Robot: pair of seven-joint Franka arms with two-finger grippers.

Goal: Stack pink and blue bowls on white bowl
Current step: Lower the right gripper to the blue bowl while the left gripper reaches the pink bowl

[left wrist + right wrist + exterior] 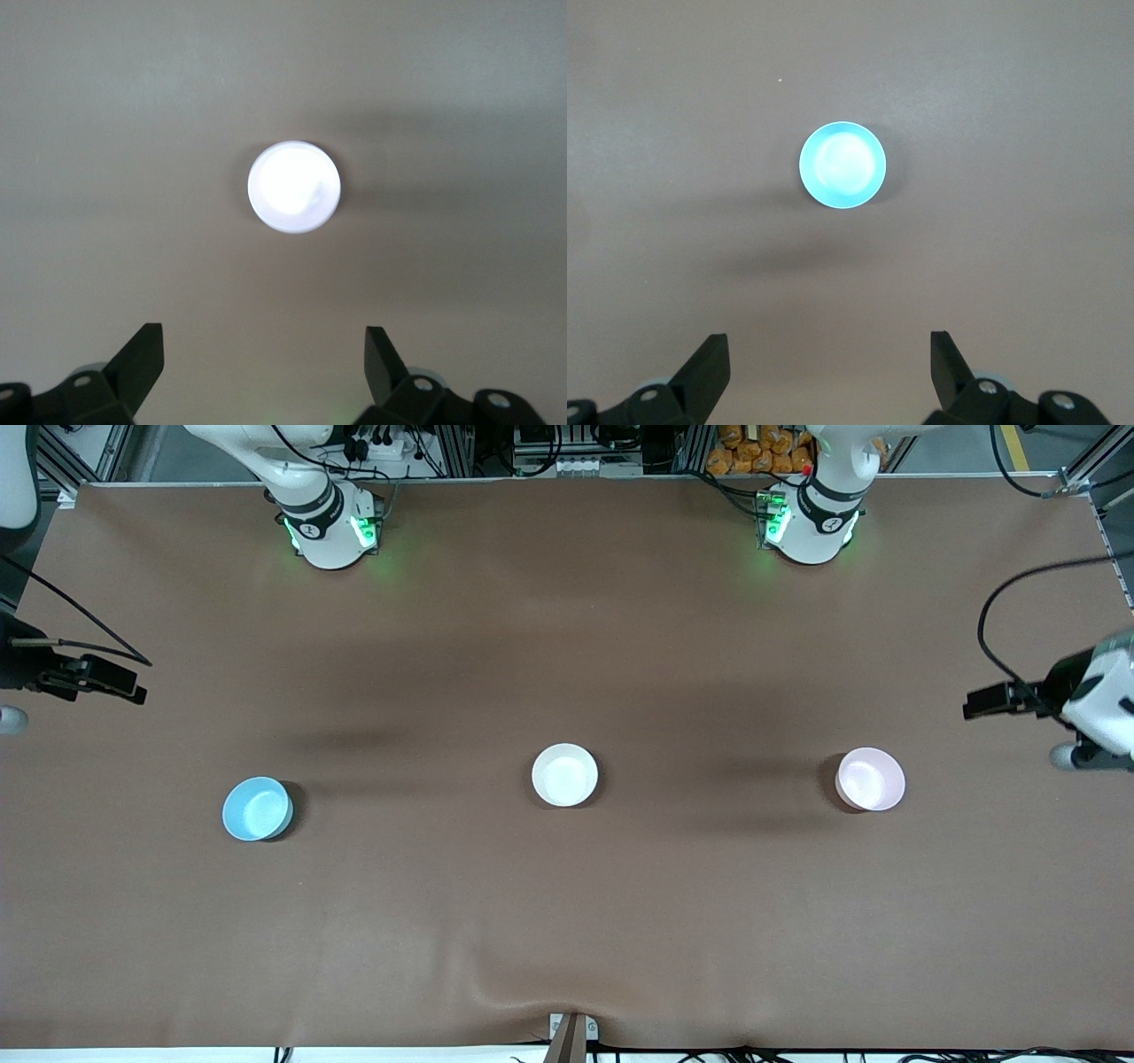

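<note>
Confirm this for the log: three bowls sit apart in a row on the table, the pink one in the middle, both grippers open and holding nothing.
Not quite. In the front view the white bowl is in the middle; the pink bowl sits toward the left arm's end and the blue bowl toward the right arm's end. The rest holds: the left gripper and right gripper are open and empty.

No text, label or number can be read anywhere.
</note>
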